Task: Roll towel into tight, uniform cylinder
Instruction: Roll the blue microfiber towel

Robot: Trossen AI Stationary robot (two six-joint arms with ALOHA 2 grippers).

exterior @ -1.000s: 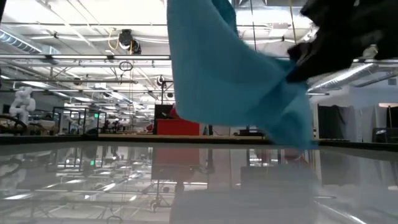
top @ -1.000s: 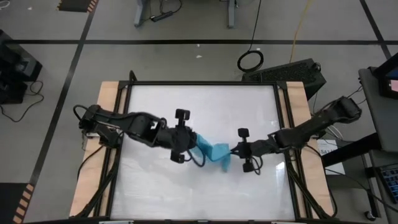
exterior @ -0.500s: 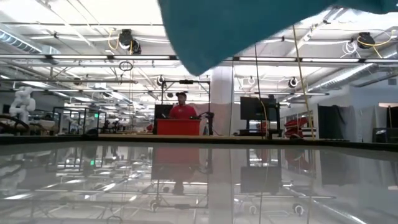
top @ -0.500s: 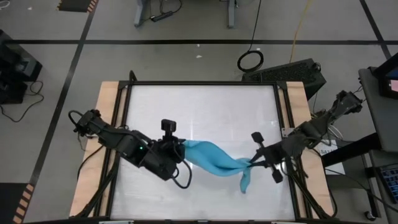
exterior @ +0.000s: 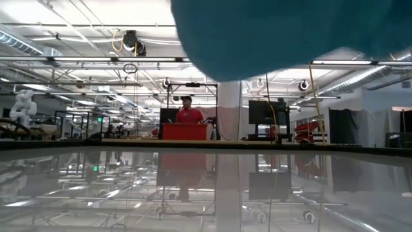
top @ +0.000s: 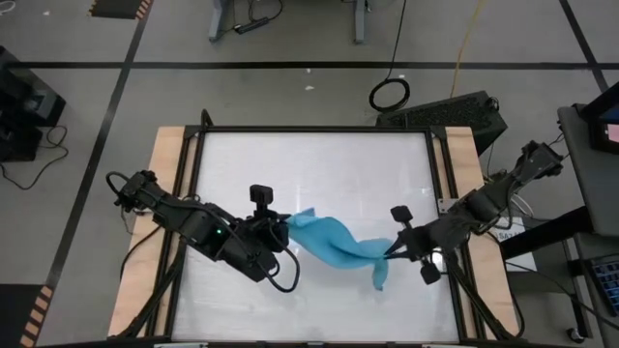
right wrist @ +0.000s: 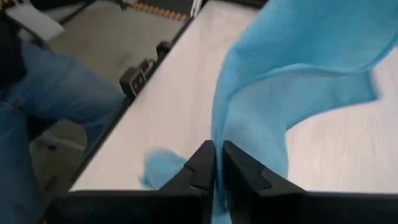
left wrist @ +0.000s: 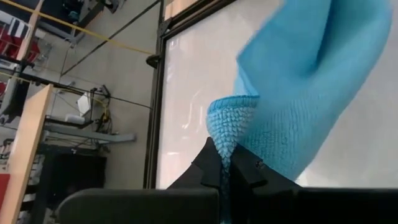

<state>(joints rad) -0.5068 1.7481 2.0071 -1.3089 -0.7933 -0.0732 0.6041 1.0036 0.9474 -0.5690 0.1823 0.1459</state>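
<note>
Two grippers hold the towel (top: 334,246) aloft, the left gripper (left wrist: 227,169) and right gripper (right wrist: 215,163) each pinching an edge. Lowering it flat and taut onto the table (top: 319,164) should help a tight, even roll.

I find no lettering I can read from here — no label, brand, number or sign on the tabletop, the arms or the room behind. Whatever print sits on the far equipment is too small for me to make out.
</note>
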